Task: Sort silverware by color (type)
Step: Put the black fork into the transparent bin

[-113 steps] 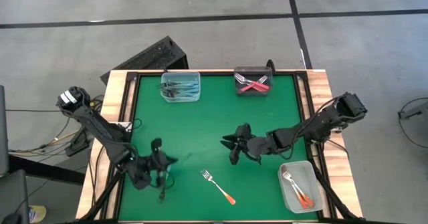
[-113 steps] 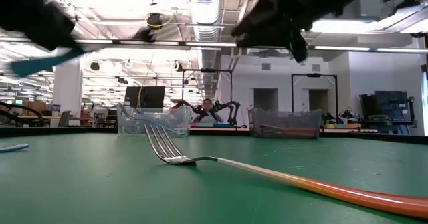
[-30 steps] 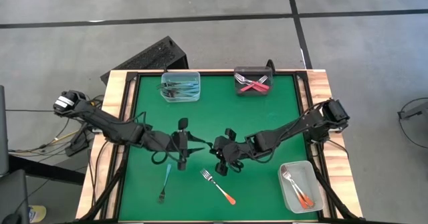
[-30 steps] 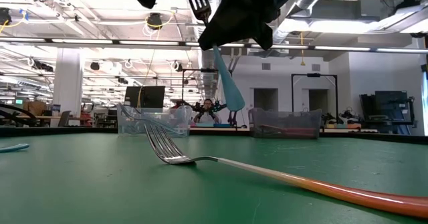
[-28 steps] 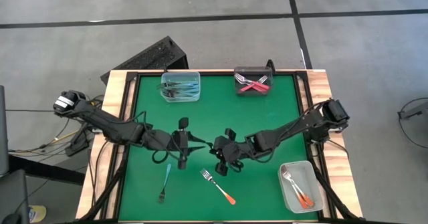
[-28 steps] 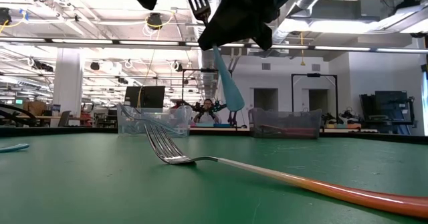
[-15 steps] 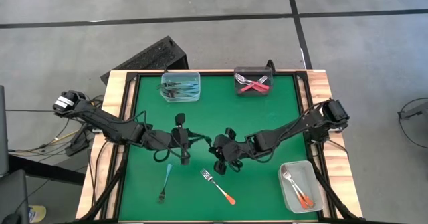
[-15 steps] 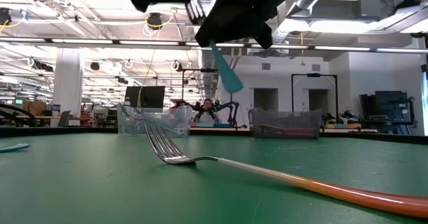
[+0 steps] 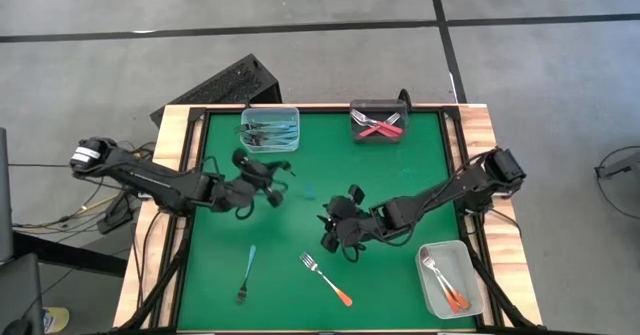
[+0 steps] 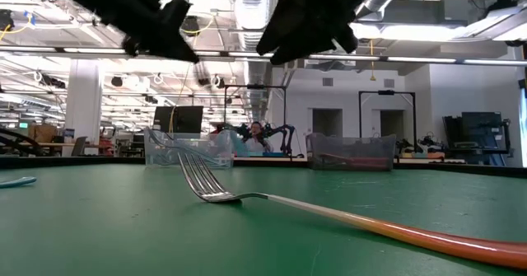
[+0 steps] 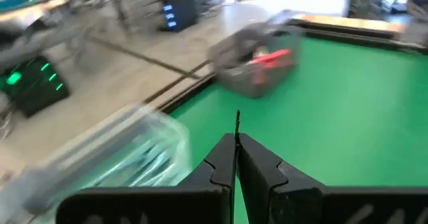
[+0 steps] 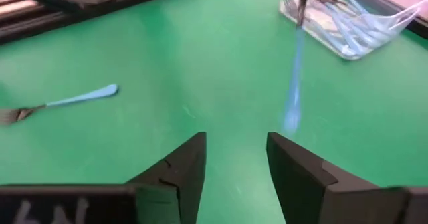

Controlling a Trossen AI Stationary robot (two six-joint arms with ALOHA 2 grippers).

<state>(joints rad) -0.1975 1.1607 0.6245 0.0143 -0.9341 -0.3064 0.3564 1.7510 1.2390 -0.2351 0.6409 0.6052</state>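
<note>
Handed over since a second ago, the blue fork (image 12: 293, 83) now hangs from the left tool (image 9: 276, 175), pinched shut and swinging toward the clear tub (image 9: 270, 130), probably for its colour. Right tool (image 9: 333, 225) stands wide over the surface (image 9: 400, 175).

Three tubs on the desk (image 9: 400, 175): clear tub (image 9: 270, 130) far left, dark tub (image 9: 378, 121) far right, clear tub (image 9: 450, 278) near right. Loose forks on the desk: two, one blue-handled fork (image 9: 246, 271) near left and one orange-handled fork (image 9: 326, 278) near centre. A third blue-handled fork (image 12: 293, 83) hangs above the desk. Near-right tub: two orange-handled forks. Dark tub: red-handled forks; far-left tub: blue ones, count unclear in both. Two arms.
</note>
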